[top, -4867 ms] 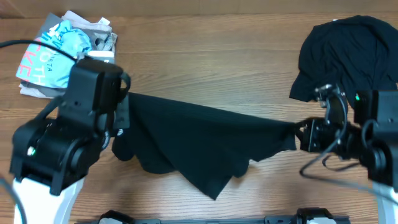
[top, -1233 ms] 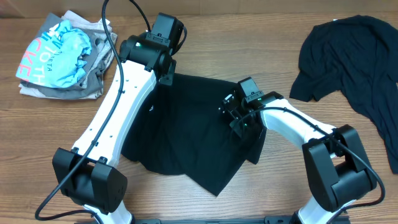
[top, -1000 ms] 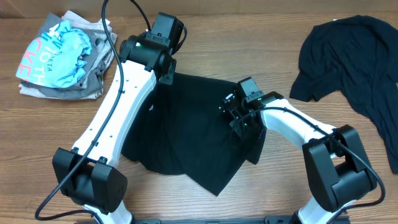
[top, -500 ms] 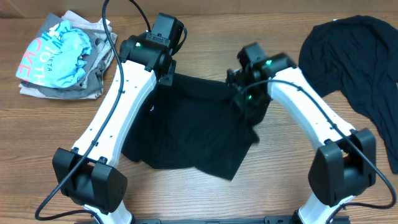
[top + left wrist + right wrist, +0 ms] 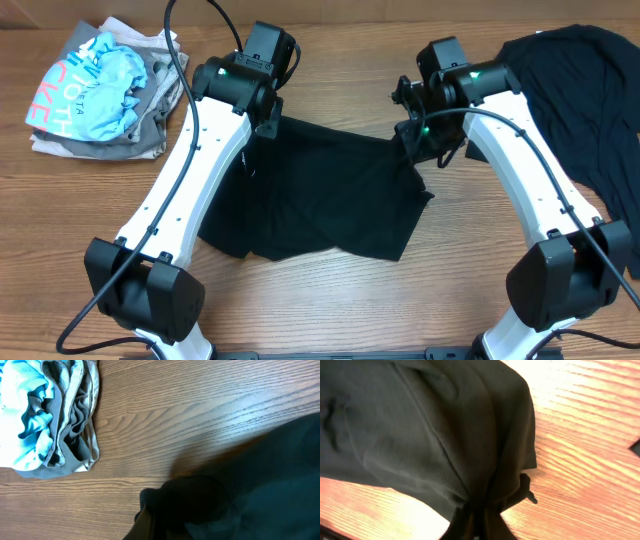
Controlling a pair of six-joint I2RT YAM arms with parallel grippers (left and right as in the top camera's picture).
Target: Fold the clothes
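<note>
A black T-shirt (image 5: pixel 320 200) lies spread on the table's middle. My left gripper (image 5: pixel 268 122) is shut on its far left corner; in the left wrist view the black cloth (image 5: pixel 240 490) bunches over the fingers (image 5: pixel 165 527). My right gripper (image 5: pixel 415 148) is just starting to open on the shirt's far right corner; in the right wrist view the cloth (image 5: pixel 445 435) gathers into the jaws (image 5: pixel 476 522). A second black T-shirt (image 5: pixel 565 90) lies crumpled at the far right.
A pile of light blue and grey clothes (image 5: pixel 100 90) lies at the far left, also in the left wrist view (image 5: pixel 50 415). Bare wood table (image 5: pixel 350 60) shows behind the shirt.
My right gripper has come down and forward with the shirt's far right corner. The left gripper has come down and forward too.
</note>
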